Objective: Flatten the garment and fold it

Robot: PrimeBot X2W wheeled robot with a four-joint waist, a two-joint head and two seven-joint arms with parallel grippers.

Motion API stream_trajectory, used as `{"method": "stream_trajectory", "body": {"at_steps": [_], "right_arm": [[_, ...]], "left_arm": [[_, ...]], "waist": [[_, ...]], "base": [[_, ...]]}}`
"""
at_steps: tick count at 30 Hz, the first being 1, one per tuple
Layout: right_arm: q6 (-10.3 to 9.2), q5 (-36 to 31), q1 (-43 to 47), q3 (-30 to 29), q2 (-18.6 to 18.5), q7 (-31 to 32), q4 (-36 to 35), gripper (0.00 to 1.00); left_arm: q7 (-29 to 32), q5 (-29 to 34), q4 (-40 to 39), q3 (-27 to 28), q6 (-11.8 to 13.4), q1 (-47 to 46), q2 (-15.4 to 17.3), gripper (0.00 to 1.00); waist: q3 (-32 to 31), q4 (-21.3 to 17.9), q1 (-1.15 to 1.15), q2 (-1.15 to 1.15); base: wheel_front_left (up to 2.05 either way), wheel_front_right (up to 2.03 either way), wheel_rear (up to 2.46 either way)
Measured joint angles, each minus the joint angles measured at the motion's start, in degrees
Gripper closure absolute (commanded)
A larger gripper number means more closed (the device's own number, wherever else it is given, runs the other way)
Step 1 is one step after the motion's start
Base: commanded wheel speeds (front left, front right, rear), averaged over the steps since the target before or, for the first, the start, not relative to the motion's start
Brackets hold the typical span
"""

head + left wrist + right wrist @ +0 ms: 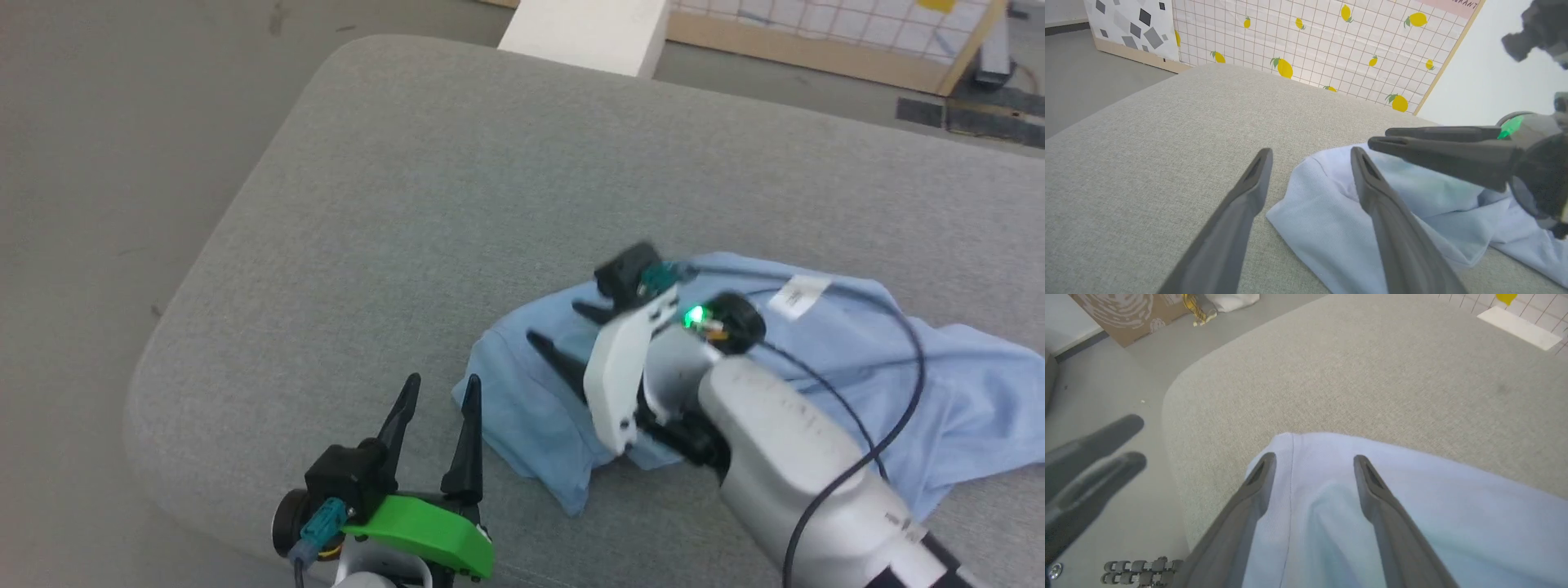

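The garment (pixel 816 384), a light blue T-shirt, lies crumpled on the right half of the grey cushion (pixel 457 180), with a white label (pixel 796 296) showing. My right gripper (pixel 555 322) hovers over its left end, fingers pointing left and open. In the right wrist view the right gripper (pixel 1314 458) has its jaws spread above the garment (pixel 1412 522), with no fold between them. My left gripper (pixel 442 381) stands open just left of the garment's edge. In the left wrist view the left gripper (pixel 1311 152) straddles the corner of the garment (pixel 1323 216).
The cushion's rounded left edge (pixel 163 343) drops to the grey floor (pixel 98 163). A white block (pixel 584 28) and a wood-framed grid panel (pixel 857 33) stand beyond the far edge. The lemon-patterned panel (pixel 1331 41) backs the cushion. A cardboard box (pixel 1126 314) sits on the floor.
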Motion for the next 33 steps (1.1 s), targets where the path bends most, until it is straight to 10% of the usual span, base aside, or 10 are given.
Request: {"method": "stream_trajectory", "body": {"at_steps": [13, 26, 29, 33], "right_arm": [[0.00, -3.0, 0.6, -18.5, -20.6, 9.1, -4.9, 0.00], [0.00, -4.4, 14.1, -21.0, -20.2, 17.3, -6.8, 0.00], [0.00, -6.4, 14.1, -22.5, -18.9, 14.2, -6.9, 1.00], [0.00, -6.6, 13.5, -24.0, -17.4, 10.8, -8.8, 1.00]], "left_arm": [[0.0, 0.5, -0.4, 0.1, -0.2, 0.3, 0.0, 0.00], [0.0, 0.7, -0.3, 0.3, -0.7, 0.5, 0.0, 0.00], [0.0, 0.9, -0.3, 0.7, -0.7, 0.4, 0.0, 0.00], [0.0, 1.1, -0.3, 1.1, -0.7, 0.4, 0.0, 0.00]], "waist": [[-1.0, -1.8, 0.00, 0.01], [0.5, -1.1, 0.00, 0.01], [0.8, -1.6, 0.00, 0.01], [0.7, -2.7, 0.00, 0.01]], "base": [[0.00, 0.00, 0.00], [0.00, 0.00, 0.00], [0.00, 0.00, 0.00], [0.00, 0.00, 0.00]]}}
